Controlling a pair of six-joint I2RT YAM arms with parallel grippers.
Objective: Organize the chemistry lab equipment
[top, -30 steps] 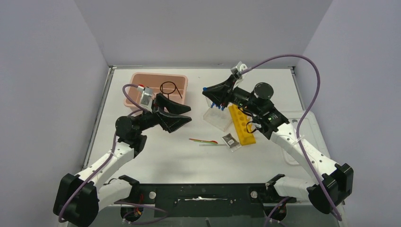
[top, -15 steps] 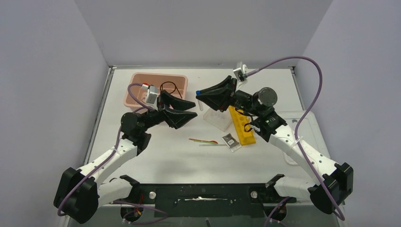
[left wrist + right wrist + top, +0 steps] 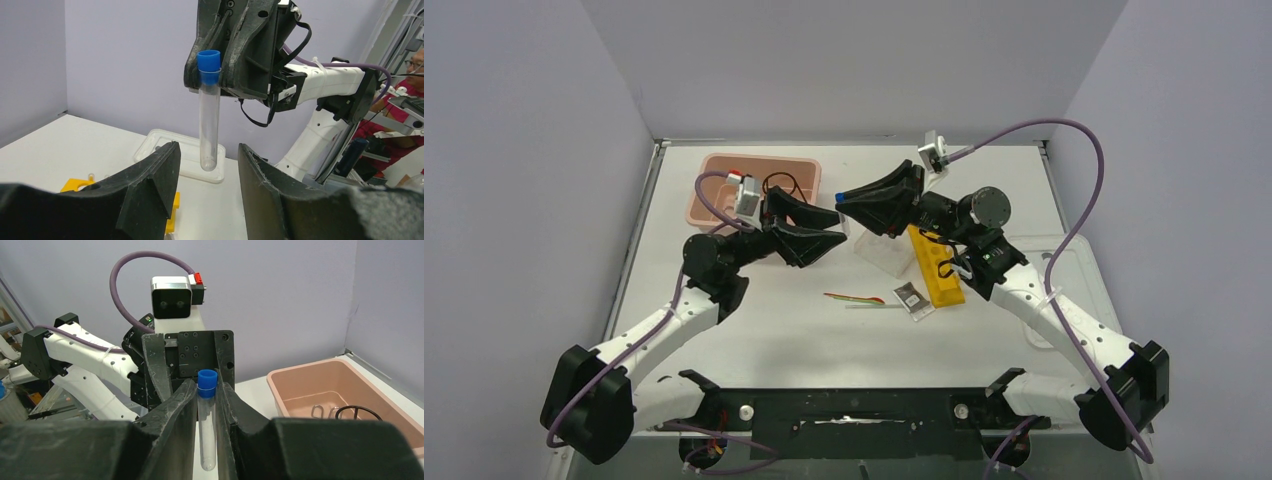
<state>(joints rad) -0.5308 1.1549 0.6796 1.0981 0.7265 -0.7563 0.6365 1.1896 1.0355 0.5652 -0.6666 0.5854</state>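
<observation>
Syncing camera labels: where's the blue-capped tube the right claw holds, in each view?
Top external: blue-capped tube upper centre, at the right claw's tip; mostly its cap shows.
Left wrist: upper centre, hanging upright from the right claw, beyond the open left claw.
Right wrist: centre, upright between its own fingers.
Shared landmark: the left claw, facing the tube in all three.

L arm (image 3: 649,335) & R arm (image 3: 1064,320): white links, black joints + bases. Purple cable (image 3: 150,254) to each wrist. Fingers (image 3: 145,200) black, wedge-shaped, rough. L wrist cam (image 3: 171,297): white box, two lenses, red tab.
</observation>
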